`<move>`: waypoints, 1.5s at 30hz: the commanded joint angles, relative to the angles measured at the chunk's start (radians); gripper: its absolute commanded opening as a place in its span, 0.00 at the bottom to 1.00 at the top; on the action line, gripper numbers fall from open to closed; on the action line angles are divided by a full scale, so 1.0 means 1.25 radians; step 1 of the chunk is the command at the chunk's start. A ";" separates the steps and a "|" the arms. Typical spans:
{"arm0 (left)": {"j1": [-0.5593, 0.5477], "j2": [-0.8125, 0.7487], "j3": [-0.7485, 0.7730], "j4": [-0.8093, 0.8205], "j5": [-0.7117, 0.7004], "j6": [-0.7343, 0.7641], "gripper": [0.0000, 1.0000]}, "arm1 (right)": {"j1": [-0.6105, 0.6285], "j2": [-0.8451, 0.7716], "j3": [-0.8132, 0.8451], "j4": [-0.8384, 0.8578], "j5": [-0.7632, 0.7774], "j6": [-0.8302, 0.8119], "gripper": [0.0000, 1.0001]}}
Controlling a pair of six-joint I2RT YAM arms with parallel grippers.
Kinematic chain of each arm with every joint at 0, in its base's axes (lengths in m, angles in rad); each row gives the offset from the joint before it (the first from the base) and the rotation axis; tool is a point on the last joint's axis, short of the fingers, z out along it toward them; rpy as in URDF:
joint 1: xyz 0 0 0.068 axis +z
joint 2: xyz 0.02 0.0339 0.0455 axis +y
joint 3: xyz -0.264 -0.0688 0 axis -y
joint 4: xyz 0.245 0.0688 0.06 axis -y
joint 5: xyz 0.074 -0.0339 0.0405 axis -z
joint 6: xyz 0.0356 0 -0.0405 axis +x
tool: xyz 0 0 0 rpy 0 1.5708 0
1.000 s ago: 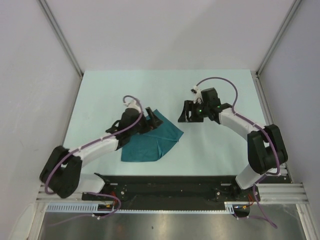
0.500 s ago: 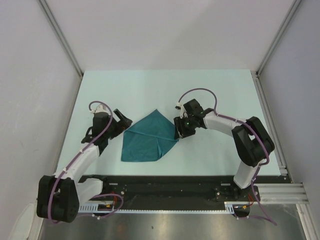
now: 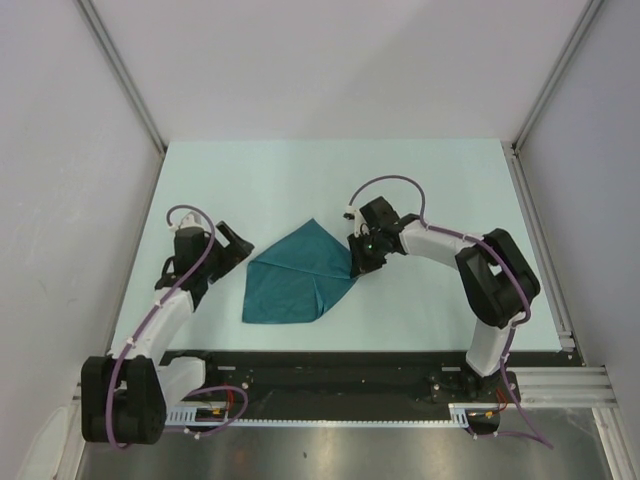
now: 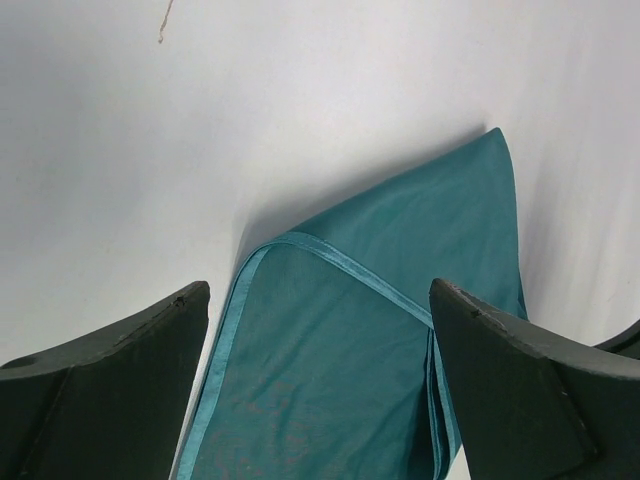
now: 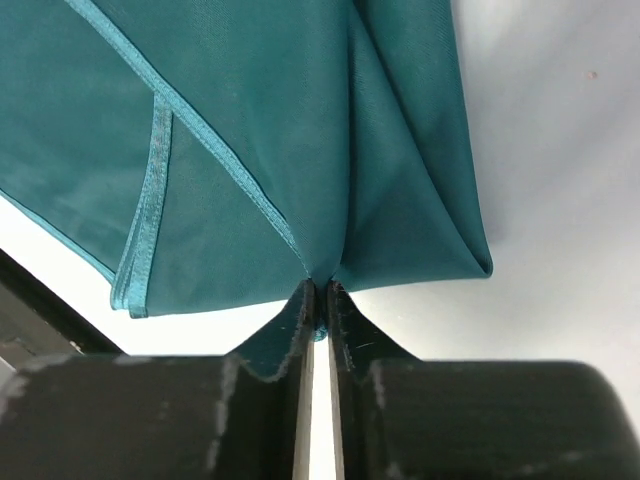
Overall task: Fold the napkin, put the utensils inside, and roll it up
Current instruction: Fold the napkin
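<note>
Napkin (image 3: 295,280) lies folded on the table (image 3: 430,190), left of centre. Right gripper (image 3: 357,264) pinches a fold at its right edge. Slightly farther, left gripper (image 3: 234,244) hovers spread wide just left of it, apart.

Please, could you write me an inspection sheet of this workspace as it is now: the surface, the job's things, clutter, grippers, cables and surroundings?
Surface: pale, smooth table.
Job's things: teal napkin, folded, lying mid-table; spoon not seen in any view.
Clutter: nothing seen.
Grippers: left gripper open by the napkin's left corner, holding nothing; right gripper shut on the napkin's right edge, with cloth pinched between its fingers.
Cables: purple left cable and right cable each loop above a wrist; neither touches the napkin.
Surroundings: plain grey walls on three sides; metal plate at the near edge.
</note>
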 commanded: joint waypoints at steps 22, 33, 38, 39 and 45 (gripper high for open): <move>0.055 0.065 -0.012 0.035 0.058 0.050 0.98 | -0.035 0.026 0.106 -0.091 0.101 -0.061 0.00; 0.055 0.130 -0.006 0.045 0.075 0.058 0.96 | -0.081 0.024 0.145 -0.050 0.003 -0.074 0.65; 0.055 0.168 -0.009 0.059 0.091 0.056 0.90 | -0.129 0.098 0.195 0.008 -0.127 -0.070 0.66; 0.055 0.172 -0.009 0.061 0.094 0.055 0.89 | -0.132 0.130 0.206 0.014 -0.166 -0.070 0.66; 0.056 0.183 -0.006 0.066 0.103 0.048 0.89 | -0.158 0.243 0.289 0.034 -0.263 -0.072 0.65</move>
